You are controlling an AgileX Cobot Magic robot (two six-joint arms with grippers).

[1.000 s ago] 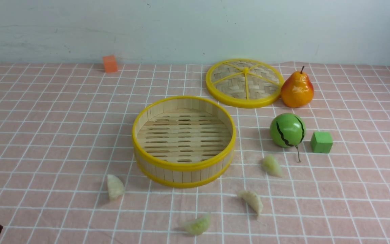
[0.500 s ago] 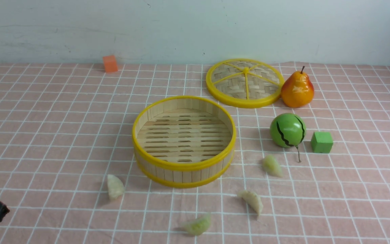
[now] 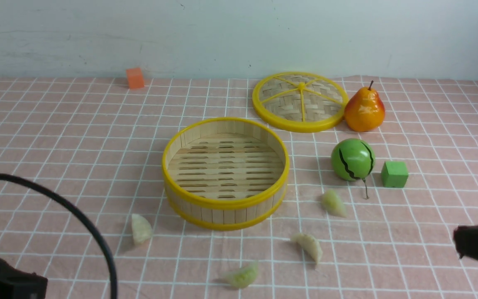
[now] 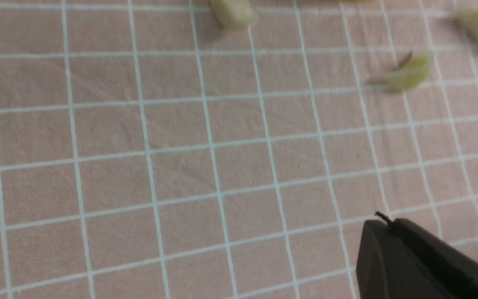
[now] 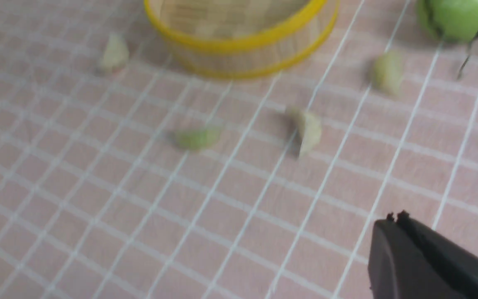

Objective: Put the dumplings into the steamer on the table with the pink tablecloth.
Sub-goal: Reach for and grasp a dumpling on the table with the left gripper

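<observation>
In the middle of the front view, the steamer (image 3: 222,204), round and open, with nothing on its slats. Below it on the pink tablecloth (image 3: 56,145), all four dumplings (image 3: 141,229): one to the lower left of the basket, near its wall but not touching; one (image 3: 243,275) greenish, close to the bottom edge of the frame; one (image 3: 309,246) a little up and right of that; one (image 3: 333,203) higher on the right, near the green melon ball (image 3: 352,159). None inside the basket yet. In the bottom left corner, the left gripper (image 3: 31,284), black and high over the cloth, with a dark cable (image 3: 77,216) curving above it. At the right edge, low down, the right gripper (image 3: 461,245). In each wrist view, black fingers (image 4: 376,257) pressed tight together, pinching nothing at all. So, most likely the very first step: getting near the dumplings, with none picked up. Next, probably: spread the fingers wide, come down over the closest dumpling on each side, then pinch softly, since small and squishy by the look. After that, lift over the yellow rim and let go inside. Best to keep away from the melon ball, the green block (image 3: 394,174) beside it and the lid (image 3: 300,101) in the upper right, so as not to bump them.
</observation>
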